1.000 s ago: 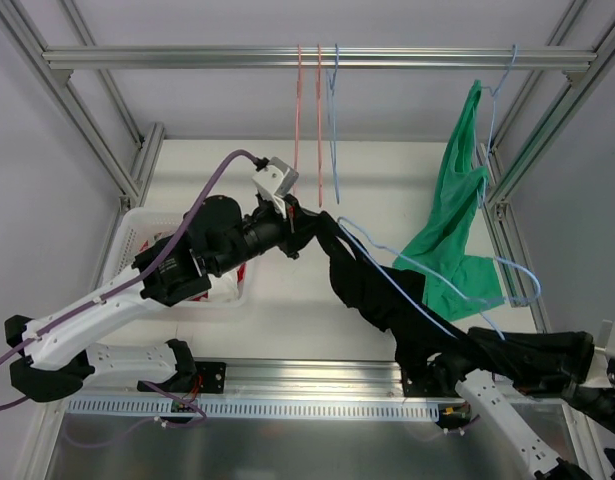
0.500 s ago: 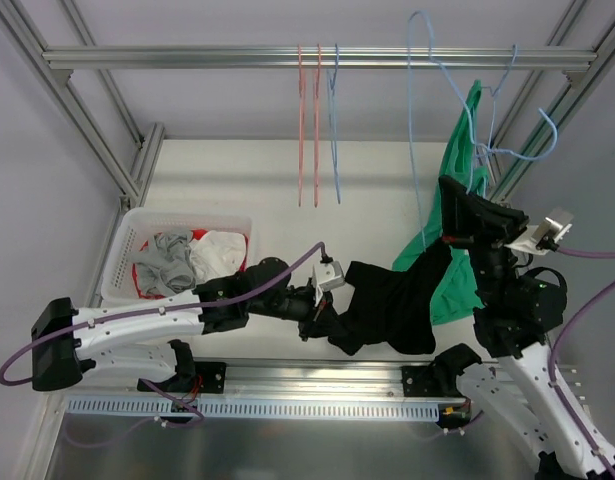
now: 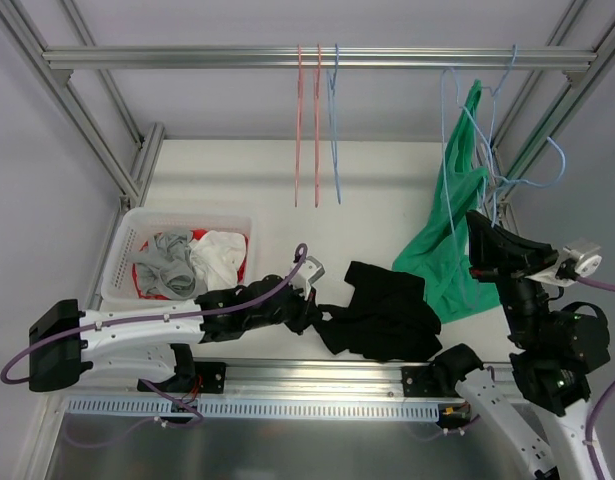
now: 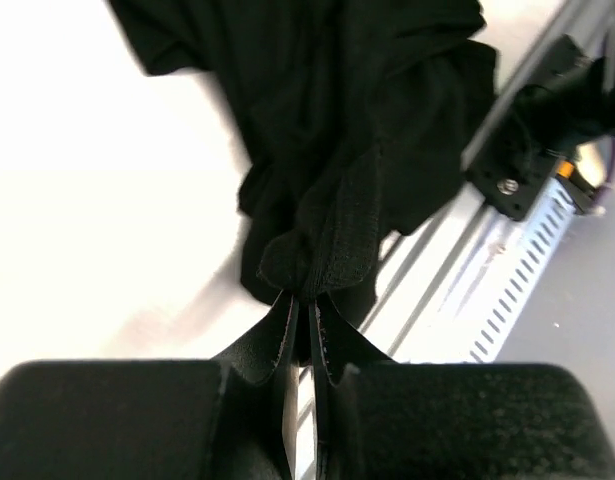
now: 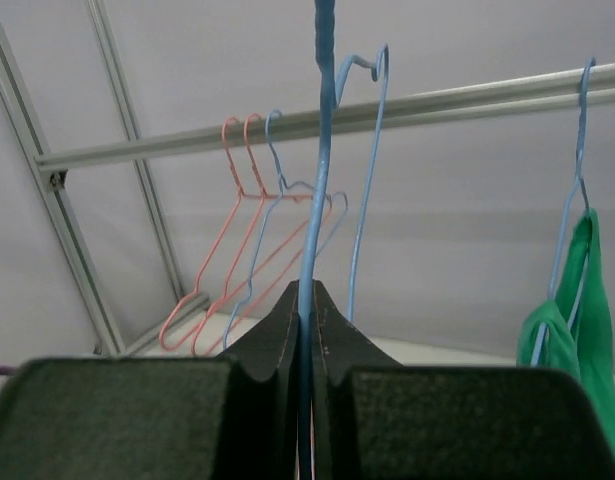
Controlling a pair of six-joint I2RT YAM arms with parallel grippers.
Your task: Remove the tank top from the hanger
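Observation:
The black tank top lies crumpled on the white table near the front rail, off the hanger. My left gripper is low at its left edge and shut on a bunched strap; the left wrist view shows the tank top pinched between my jaws. My right gripper is raised at the right, shut on the wire of a bare blue hanger that reaches up to the rail. In the right wrist view the hanger runs straight up from my closed jaws.
A green garment hangs on another blue hanger at the right, close to my right arm. Two pink hangers and a blue one hang from the top rail. A white basket of clothes stands at the left.
The tank top slid off the blue hanger as my left gripper pulled it down to the table front. My right gripper swung the bare hanger up to the rail.

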